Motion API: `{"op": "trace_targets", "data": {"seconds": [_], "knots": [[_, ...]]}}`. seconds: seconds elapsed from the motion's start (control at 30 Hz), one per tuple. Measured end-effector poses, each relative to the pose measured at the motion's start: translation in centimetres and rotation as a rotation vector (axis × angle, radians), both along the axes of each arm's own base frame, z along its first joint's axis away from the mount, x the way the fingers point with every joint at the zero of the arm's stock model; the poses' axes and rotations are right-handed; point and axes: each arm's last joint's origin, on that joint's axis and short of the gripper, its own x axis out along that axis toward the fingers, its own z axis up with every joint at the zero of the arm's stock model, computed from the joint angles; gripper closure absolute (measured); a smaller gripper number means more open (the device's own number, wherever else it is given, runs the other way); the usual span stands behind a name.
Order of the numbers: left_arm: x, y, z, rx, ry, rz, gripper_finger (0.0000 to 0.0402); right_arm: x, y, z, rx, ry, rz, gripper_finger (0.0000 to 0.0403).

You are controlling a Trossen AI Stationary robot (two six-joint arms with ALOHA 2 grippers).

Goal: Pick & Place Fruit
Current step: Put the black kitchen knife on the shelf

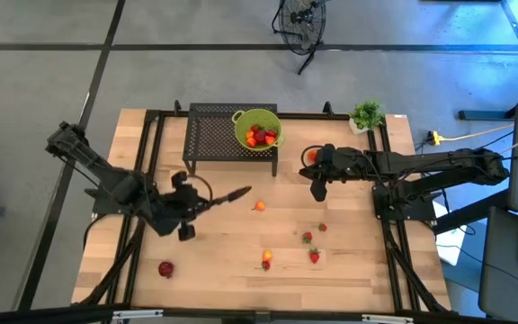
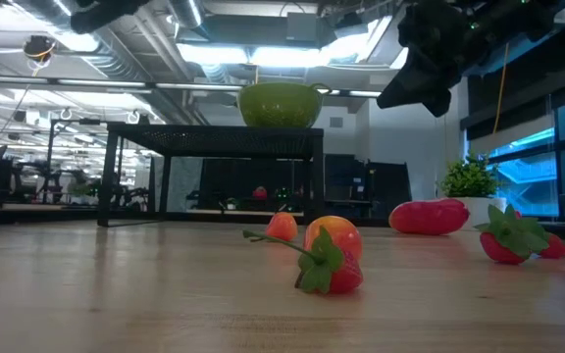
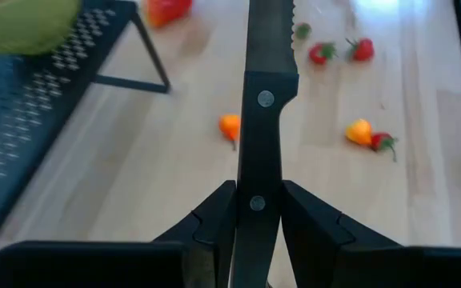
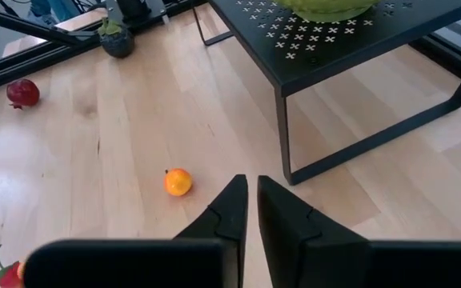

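On the black rack (image 1: 218, 135), the green bowl (image 1: 257, 128) holds red fruit (image 1: 259, 137) (left jaws pinching knife (image 1: 227, 196), right pressed together).

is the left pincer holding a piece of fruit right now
No, the left pincer is clamped on the black handle of a knife, not fruit.

we see bowl (image 1: 257, 129) on rack (image 1: 209, 135) at table's (image 1: 223, 270) far edge, fruit (image 1: 260, 137) in it. plant (image 1: 366, 115) at far right corner. loose fruit: one (image 1: 258, 206) mid-table, cluster (image 1: 312, 237) right of it toward near edge, pair (image 1: 265, 260) near edge, one (image 1: 165, 268) near left.
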Motion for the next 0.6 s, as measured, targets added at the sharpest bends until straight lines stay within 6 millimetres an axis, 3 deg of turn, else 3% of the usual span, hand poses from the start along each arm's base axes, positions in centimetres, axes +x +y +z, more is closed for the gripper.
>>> {"op": "trace_targets", "data": {"seconds": [0.6], "knots": [[-1.3, 6.9, 2.9, 0.018, -0.142, 0.274, 0.0313, -0.1, 0.0, -0.1, 0.0, 0.014, 0.0, 0.0387]]}}
